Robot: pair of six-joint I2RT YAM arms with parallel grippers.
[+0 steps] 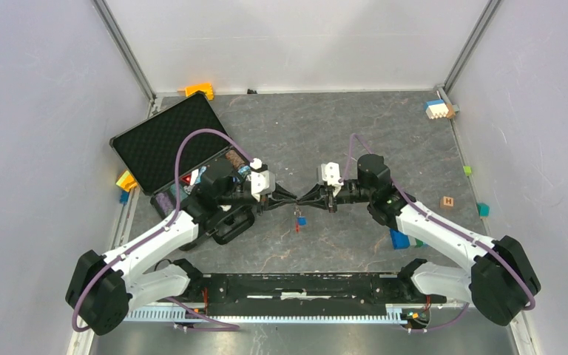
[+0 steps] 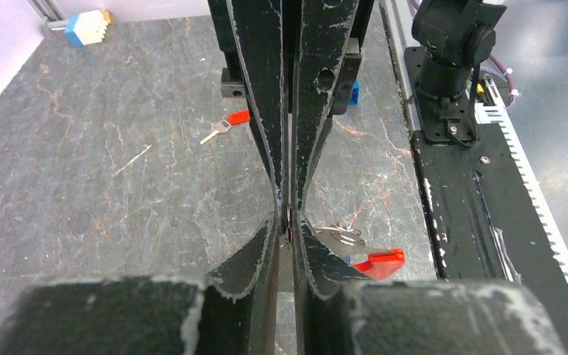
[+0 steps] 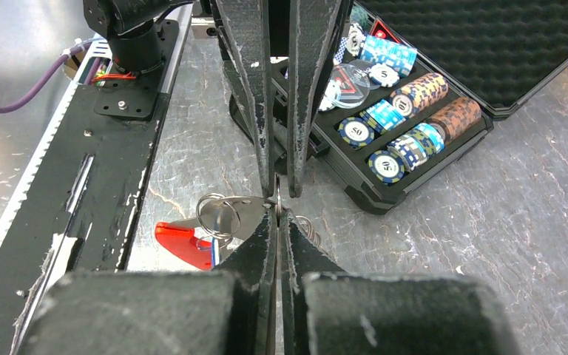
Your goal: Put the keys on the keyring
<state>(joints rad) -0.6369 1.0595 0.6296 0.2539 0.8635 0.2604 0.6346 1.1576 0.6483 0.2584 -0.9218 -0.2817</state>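
1. At right gripper (image 3: 276,205): pinched together on the keyring (image 3: 218,212), ring just beside the tips
2. At left gripper (image 2: 290,224): meeting tip to tip; grip unclear
3. Lying apart on table (image 2: 103,200): red key (image 2: 226,125)

We see a robotics lab test cell: a grey marbled table (image 1: 325,126) boxed in by plain white walls (image 1: 288,37) on aluminium posts (image 1: 122,44). A left arm (image 1: 155,240) and a right arm (image 1: 436,229) are bolted to a black rail (image 1: 303,285), with toy blocks (image 1: 438,109) scattered about.

Grey marbled tabletop (image 1: 303,126); plain white walls (image 1: 296,37) three sides; light even, perhaps overhead.
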